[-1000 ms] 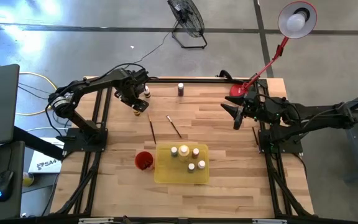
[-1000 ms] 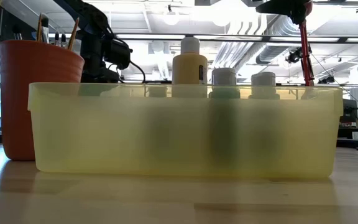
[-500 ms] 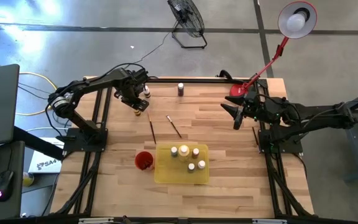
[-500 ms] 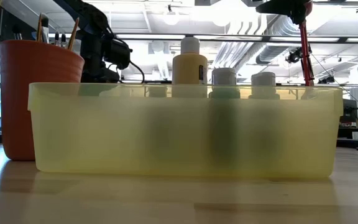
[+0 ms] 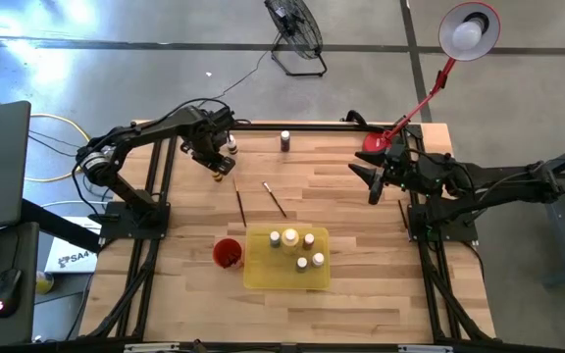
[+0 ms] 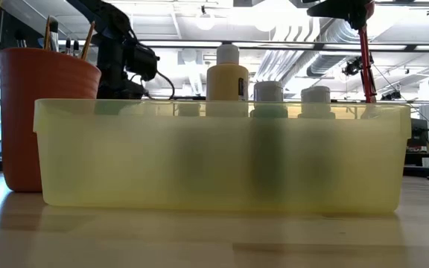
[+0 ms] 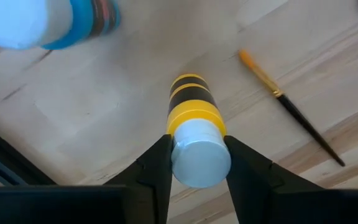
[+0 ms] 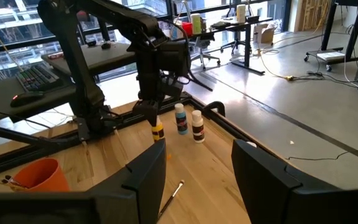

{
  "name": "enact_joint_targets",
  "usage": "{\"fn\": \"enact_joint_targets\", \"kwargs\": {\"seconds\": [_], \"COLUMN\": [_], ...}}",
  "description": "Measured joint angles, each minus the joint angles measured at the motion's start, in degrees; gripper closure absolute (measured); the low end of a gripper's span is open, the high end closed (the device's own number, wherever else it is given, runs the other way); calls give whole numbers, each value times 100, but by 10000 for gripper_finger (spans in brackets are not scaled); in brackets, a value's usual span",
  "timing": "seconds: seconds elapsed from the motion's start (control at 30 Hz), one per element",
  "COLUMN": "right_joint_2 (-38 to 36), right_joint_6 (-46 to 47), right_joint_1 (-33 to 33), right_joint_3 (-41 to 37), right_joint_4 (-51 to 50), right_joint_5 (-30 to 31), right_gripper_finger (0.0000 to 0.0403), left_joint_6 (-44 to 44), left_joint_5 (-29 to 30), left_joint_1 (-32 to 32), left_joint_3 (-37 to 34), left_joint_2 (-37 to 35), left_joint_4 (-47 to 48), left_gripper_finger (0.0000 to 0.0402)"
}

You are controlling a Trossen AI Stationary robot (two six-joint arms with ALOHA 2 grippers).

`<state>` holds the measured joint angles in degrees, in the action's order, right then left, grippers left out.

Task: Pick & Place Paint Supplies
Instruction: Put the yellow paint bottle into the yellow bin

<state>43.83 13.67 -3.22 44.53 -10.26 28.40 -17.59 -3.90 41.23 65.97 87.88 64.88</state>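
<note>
Only one readable text from my end: a white box (image 5: 67, 258) on the floor beside the left arm's base, seen in the high view, carries dark letters that read roughly "SA4"; more print on it is cut off and too small for me to make out. The large yellowish bottle (image 6: 227, 74) in the low view has a dark label patch, not legible. The yellow-and-black banded bottle (image 7: 194, 134) in the left wrist view shows stripes only, no words I can read.
</note>
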Motion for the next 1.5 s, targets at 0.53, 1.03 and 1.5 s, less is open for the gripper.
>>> {"fn": "enact_joint_targets", "kwargs": {"seconds": [0.53, 1.03, 1.5], "right_joint_2": [0, 0, 0], "right_joint_6": [0, 2, 24], "right_joint_1": [0, 0, 2], "right_joint_3": [0, 0, 0], "right_joint_4": [2, 3, 4], "right_joint_5": [0, -1, -7], "right_gripper_finger": [229, 229, 229], "left_joint_6": [255, -1121, -2691], "left_joint_5": [276, 625, 1075], "left_joint_1": [-283, -2791, -5084], "left_joint_3": [2656, 4890, 4874], "left_joint_2": [2, -7, 707], "left_joint_4": [1509, 2531, 2510], "left_gripper_finger": [281, 281, 281]}}
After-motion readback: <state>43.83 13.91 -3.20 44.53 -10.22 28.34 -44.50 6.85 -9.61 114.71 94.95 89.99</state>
